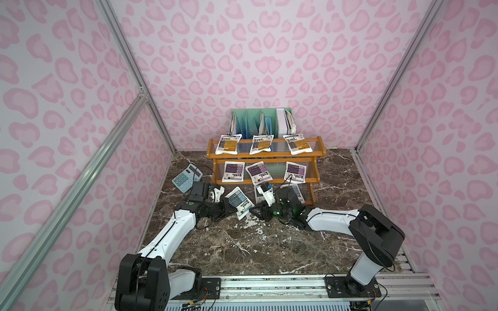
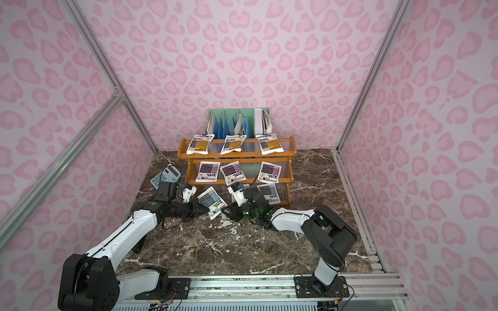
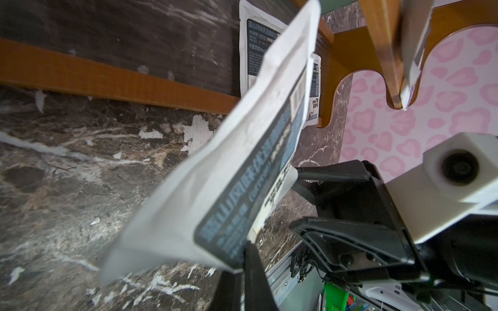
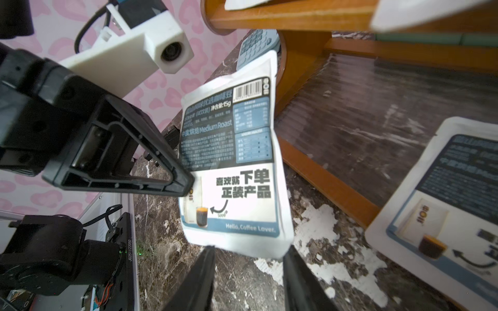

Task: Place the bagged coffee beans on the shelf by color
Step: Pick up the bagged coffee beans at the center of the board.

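The shelf [image 1: 269, 157] [image 2: 237, 156] holds three yellow-orange bagged coffee beans on its top tier [image 1: 227, 144] and three purple ones on the middle tier [image 1: 233, 171]. Grey-blue bags lie on the bottom tier [image 2: 270, 194] [image 4: 444, 202], partly hidden behind my right wrist. My left gripper [image 1: 225, 206] [image 3: 242, 269] is shut on the side edge of another grey-blue bag [image 1: 238, 200] [image 3: 229, 188] [image 4: 229, 161], held above the table in front of the bottom tier. My right gripper [image 1: 253, 210] [image 4: 249, 253] is open, and the bag's lower edge sits just at its fingertips.
A light-blue calculator [image 1: 187, 177] lies on the marble table left of the shelf. A mint-green file rack [image 1: 260, 121] stands behind the shelf against the back wall. Pink patterned walls close in three sides, and a metal rail [image 1: 269, 285] runs along the front.
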`<state>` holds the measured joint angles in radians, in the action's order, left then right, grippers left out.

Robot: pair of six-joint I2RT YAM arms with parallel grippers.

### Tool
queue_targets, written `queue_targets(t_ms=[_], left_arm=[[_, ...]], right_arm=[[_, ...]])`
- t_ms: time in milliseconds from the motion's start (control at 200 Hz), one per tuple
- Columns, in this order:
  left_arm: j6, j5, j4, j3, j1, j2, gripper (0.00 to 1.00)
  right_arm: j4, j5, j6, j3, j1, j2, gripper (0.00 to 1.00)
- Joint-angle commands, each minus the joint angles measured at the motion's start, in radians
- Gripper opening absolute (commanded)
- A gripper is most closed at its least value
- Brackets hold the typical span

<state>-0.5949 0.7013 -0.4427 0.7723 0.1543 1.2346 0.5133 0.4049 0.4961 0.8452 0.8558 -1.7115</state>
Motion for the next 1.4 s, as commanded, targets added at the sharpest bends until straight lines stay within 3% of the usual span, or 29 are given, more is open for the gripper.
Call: queue_targets(t_ms=[0, 150, 330, 500, 815, 1265, 1395], left_arm=[[0.03, 0.046, 0.002, 0.003, -0.002, 0.003, 0.0], [0.035, 0.042, -0.004, 0.003, -0.005, -0.005, 0.0], [0.047, -0.037, -0.054, 0.003, -0.015, -0.044, 0.0], [0.046, -0.04, -0.052, -0.007, -0.023, -0.066, 0.0], [0.044, -0.02, -0.035, -0.013, -0.023, -0.064, 0.0], [0.048, -0.014, -0.029, -0.015, -0.025, -0.081, 0.0], [0.046, -0.013, -0.027, -0.019, -0.025, -0.087, 0.0]], right_arm=[[0.078, 0.026, 0.017, 0.015, 0.0, -0.01, 0.33], [0.085, 0.04, 0.023, 0.027, 0.0, -0.03, 0.31], [0.068, -0.001, 0.027, 0.002, -0.012, -0.018, 0.46], [0.1, 0.009, 0.062, -0.032, -0.034, -0.014, 0.5], [0.218, 0.073, 0.113, -0.01, -0.032, -0.066, 0.5], [0.241, 0.109, 0.113, 0.022, -0.028, -0.123, 0.48], [0.25, 0.125, 0.111, 0.028, -0.025, -0.129, 0.39]])
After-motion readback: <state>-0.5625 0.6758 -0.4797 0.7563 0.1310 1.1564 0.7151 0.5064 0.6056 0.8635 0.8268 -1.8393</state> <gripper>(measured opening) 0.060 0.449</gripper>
